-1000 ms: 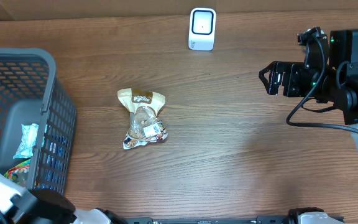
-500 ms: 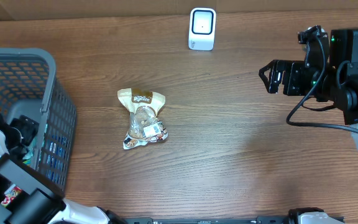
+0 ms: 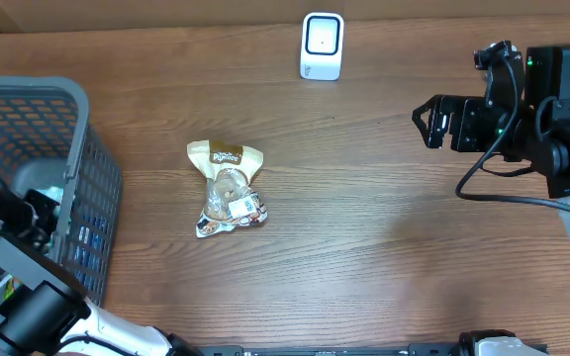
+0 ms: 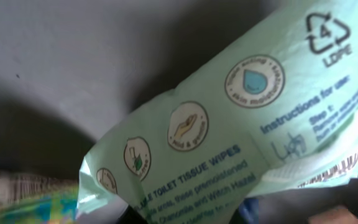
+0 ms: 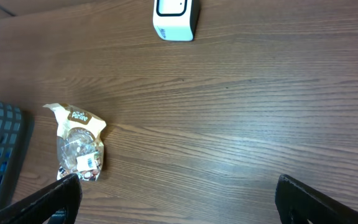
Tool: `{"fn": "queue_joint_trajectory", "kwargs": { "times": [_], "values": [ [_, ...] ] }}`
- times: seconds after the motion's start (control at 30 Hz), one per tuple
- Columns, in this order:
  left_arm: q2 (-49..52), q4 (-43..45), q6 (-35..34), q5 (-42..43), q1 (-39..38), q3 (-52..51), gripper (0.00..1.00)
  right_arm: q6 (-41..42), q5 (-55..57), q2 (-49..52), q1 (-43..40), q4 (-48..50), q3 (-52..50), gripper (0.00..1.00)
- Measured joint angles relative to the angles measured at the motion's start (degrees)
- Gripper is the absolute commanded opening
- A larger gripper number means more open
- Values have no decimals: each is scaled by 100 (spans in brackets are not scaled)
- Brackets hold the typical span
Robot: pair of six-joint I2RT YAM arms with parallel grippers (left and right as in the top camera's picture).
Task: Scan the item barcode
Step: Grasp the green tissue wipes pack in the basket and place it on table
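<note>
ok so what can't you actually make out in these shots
- Left wrist view: the wipes packet fills the frame and is cut off by the edges; a barcode shows at its lower right edge.
- Overhead: the left gripper is down in the basket, its fingertips hidden by its own arm, so it is unclear whether it holds the packet.
- Overhead: the print on the snack bag is too small to read.

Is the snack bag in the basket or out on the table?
Out: the snack bag lies on the table, apart from the basket.
</note>
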Motion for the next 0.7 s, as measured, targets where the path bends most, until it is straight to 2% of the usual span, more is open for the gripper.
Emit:
{"fn": "queue_joint_trajectory", "kwargs": {
  "times": [0.13,0.2,0.3,0.43,0.57,0.7],
  "values": [
    [85,-1309,0,262,0,1694,4,2,0,0,0,4,0,100],
    [79,-2022,22,413,-11,2900,4,0,2,0,0,11,0,100],
    [68,-2833,111,649,-74,4406,4,2,2,0,0,13,2,100],
    [-61,-3526,306,896,-409,5890,4,2,0,0,-2,9,2,100],
    [-553,-3558,446,1102,-1434,6172,4,2,0,0,0,7,2,100],
    [-949,-3552,492,1069,-3305,5860,4,2,0,0,0,-35,2,100]
  ]
}}
